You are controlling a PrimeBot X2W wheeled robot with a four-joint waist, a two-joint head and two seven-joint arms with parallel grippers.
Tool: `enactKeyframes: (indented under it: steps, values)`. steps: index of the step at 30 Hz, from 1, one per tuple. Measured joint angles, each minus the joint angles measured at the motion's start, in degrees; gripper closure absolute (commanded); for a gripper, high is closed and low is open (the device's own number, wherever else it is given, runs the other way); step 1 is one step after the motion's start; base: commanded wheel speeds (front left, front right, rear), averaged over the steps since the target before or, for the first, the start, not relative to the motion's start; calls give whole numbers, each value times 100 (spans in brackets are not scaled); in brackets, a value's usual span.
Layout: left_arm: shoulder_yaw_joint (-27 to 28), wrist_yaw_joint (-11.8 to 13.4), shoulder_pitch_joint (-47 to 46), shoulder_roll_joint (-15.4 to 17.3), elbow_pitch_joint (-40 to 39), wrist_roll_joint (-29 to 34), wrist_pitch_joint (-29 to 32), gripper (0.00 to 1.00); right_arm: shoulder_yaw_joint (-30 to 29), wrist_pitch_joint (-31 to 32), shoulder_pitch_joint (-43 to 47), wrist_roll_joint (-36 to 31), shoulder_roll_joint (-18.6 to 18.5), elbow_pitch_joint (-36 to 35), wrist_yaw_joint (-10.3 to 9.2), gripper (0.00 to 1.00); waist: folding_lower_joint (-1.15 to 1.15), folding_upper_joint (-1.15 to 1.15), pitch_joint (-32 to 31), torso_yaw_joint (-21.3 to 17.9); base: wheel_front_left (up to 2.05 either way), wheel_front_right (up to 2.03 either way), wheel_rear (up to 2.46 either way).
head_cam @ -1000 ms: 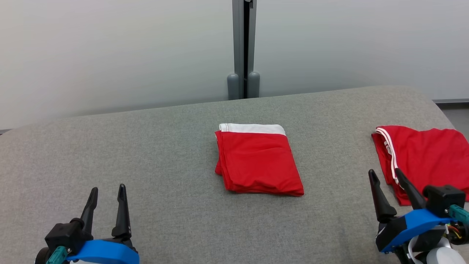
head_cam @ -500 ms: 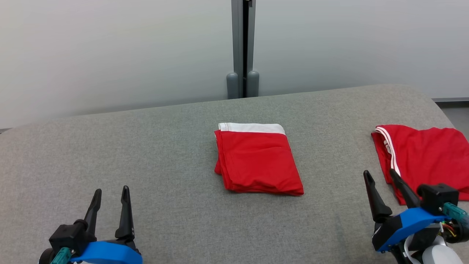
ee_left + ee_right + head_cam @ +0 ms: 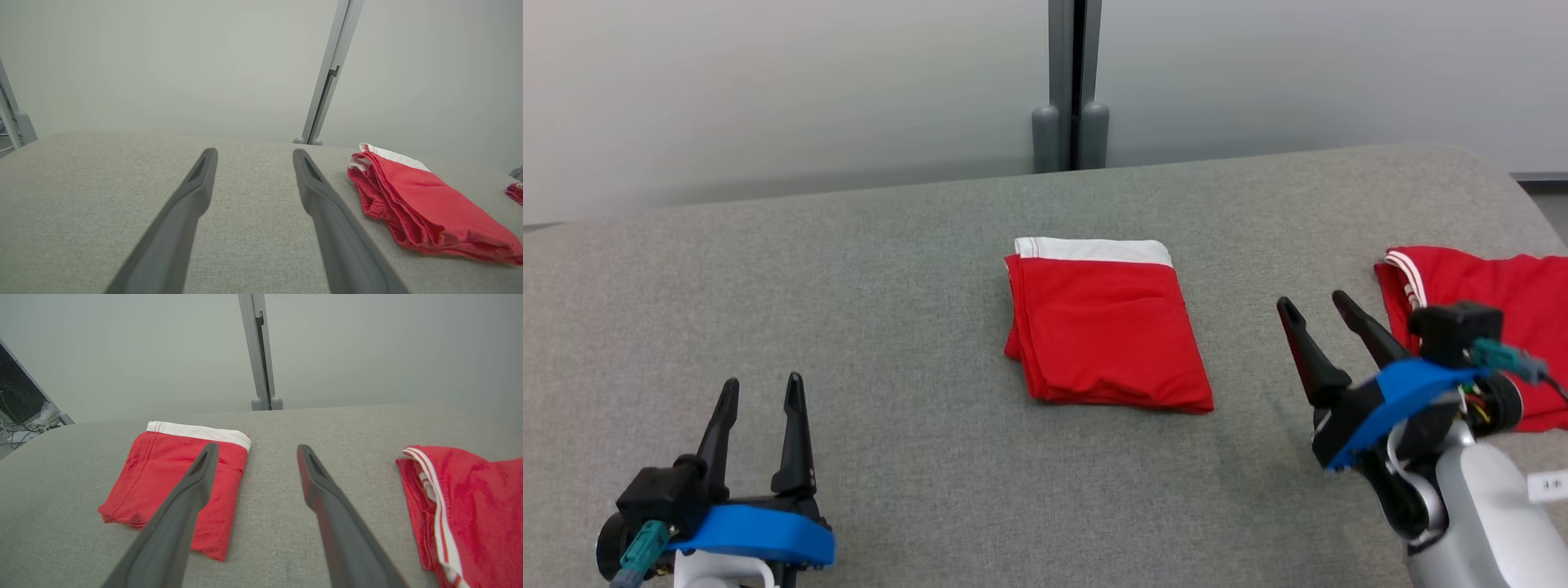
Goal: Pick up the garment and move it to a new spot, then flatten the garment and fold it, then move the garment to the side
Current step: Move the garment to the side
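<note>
A grey fabric-covered table (image 3: 849,269) stretches before a pale frosted wall (image 3: 768,82), split by a grey upright post (image 3: 1076,73) on two rounded feet (image 3: 1045,135). A red cloth with white stripes (image 3: 1519,286) lies near the table's right edge. Off to the left, cables (image 3: 24,426) trail beside a dark screen (image 3: 14,396).

Our head camera has shifted, so the whole scene sits higher in the head view. Our right gripper (image 3: 1312,300) has pushed forward and leftward, off the second garment's (image 3: 1515,282) near edge and closer to the garment (image 3: 1107,327). It has stayed at about the same height.
</note>
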Motion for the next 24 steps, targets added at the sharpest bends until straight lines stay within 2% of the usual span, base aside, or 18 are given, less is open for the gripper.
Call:
enactKeyframes:
  steps: [5, 10, 13, 17, 24]
  values:
    - [-54, -1, -306, -10, -133, 79, 0, 0, 230, 1149, -1099, 174, -63, 615, 0, 0, 0, 0, 428, 113, 0, 0, 0]
    - [-240, -4, -636, -99, -177, 134, -1, 0, 133, 2219, -2033, 264, 130, 1530, 0, 0, 1, 0, 817, 401, 0, 0, 0]
    - [-297, -11, -772, -129, -187, 135, 0, 0, 53, 2437, -2399, 149, 219, 2008, 0, 0, 1, 0, 1019, 594, 0, 0, 0]
    - [-342, -12, -792, -166, -186, 135, 0, 0, -227, 2730, -2569, -352, 321, 2719, 0, 0, 1, 0, 1217, 814, 0, 0, 0]
    - [-359, -30, -790, -211, -136, 134, 0, 0, -577, 2920, -2818, -771, 514, 3278, 1, 0, -1, 0, 1258, 941, 0, 0, 0]
